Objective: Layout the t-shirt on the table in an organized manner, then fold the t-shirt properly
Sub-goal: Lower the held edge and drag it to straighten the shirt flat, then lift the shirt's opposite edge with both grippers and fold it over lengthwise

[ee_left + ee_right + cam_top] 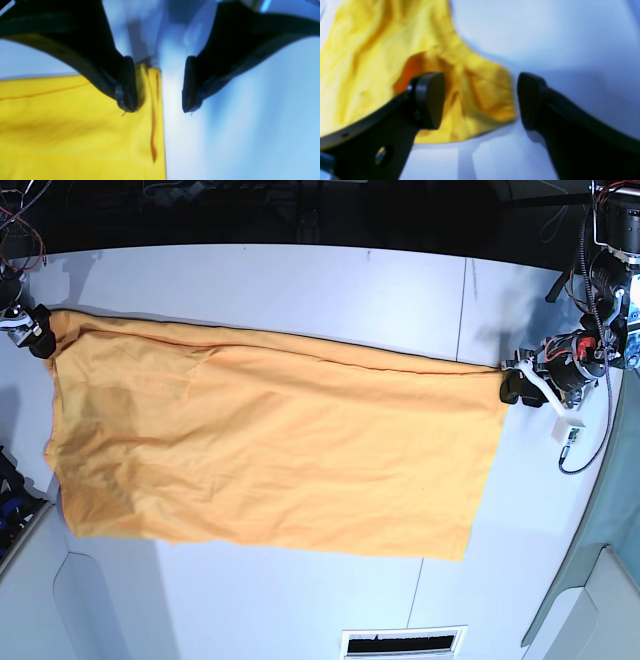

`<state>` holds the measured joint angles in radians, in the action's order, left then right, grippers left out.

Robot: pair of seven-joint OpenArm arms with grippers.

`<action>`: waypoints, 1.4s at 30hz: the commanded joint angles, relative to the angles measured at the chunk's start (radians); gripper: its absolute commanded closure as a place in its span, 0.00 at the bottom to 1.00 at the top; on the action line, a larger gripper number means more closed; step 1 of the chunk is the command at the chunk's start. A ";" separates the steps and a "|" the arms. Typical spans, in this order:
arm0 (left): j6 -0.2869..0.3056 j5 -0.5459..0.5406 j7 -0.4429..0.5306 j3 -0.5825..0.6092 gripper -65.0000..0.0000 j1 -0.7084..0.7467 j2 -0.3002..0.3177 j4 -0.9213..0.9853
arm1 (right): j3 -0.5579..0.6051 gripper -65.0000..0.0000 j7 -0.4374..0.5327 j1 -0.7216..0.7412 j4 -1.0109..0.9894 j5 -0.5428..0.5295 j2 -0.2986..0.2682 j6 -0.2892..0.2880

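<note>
The orange-yellow t-shirt [270,440] lies spread wide across the white table [300,280], slightly wrinkled. My left gripper [508,385] sits at the shirt's far right corner. In the left wrist view it [160,100] is open: one pad is over the shirt [75,125] by its hem corner, the other is over bare table [237,125]. My right gripper [40,318] is at the shirt's far left corner. In the right wrist view it [481,100] is open, and a crumpled corner of the shirt [370,50] lies loose between its fingers on the table [545,37].
A thin dark seam [463,310] crosses the table near its right end. A vent grille [400,642] sits at the front edge. Cables [590,430] hang beside the left arm on the right. The table's back edge meets a dark background.
</note>
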<state>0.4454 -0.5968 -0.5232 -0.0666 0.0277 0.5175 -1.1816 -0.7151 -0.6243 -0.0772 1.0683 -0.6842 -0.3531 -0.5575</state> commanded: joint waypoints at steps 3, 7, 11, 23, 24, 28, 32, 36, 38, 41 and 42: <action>0.017 -0.006 0.022 -0.008 0.50 -0.014 0.002 0.032 | 0.023 0.31 -0.031 0.000 0.003 -0.018 -0.010 -0.008; 0.129 -0.020 0.014 -0.008 0.50 -0.011 -0.020 0.056 | 0.044 0.32 -0.038 0.002 0.003 -0.050 -0.010 -0.019; 0.151 -0.019 0.007 -0.005 0.66 -0.011 -0.053 0.056 | 0.043 0.44 -0.061 0.002 0.010 -0.057 -0.010 -0.019; 0.253 -0.062 -0.002 -0.005 1.00 0.097 0.020 0.000 | 0.040 1.00 -0.286 -0.063 0.169 -0.137 -0.015 -0.020; 0.253 -0.066 -0.002 -0.005 1.00 0.124 0.032 -0.021 | 0.040 1.00 -0.286 -0.083 0.194 -0.139 -0.015 -0.023; 0.253 -0.102 -0.001 -0.005 1.00 0.226 0.072 -0.113 | 0.040 1.00 -0.285 -0.151 0.264 -0.139 -0.015 -0.023; 0.253 -0.102 0.000 -0.007 1.00 0.296 0.103 -0.167 | 0.040 1.00 -0.277 -0.211 0.305 -0.138 -0.015 -0.023; 0.253 -0.102 0.000 -0.007 1.00 0.304 0.103 -0.171 | 0.040 1.00 -0.262 -0.229 0.308 -0.130 -0.015 -0.023; 0.253 -0.102 0.004 -0.007 1.00 0.304 0.103 -0.171 | 0.040 1.00 -0.258 -0.229 0.308 -0.124 -0.015 -0.023; 0.253 -0.102 0.003 -0.007 0.92 0.302 0.103 -0.171 | 0.040 1.00 -0.234 -0.228 0.308 -0.123 -0.016 -0.023; 0.253 -0.102 0.003 -0.007 0.83 0.299 0.103 -0.173 | 0.040 0.94 -0.222 -0.228 0.308 -0.123 -0.016 -0.023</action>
<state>0.6895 -0.6941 -0.5262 -0.0666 0.3332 0.6041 -1.3407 -0.6693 -0.8639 -0.3069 1.3605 -0.7925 -0.3489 -0.5758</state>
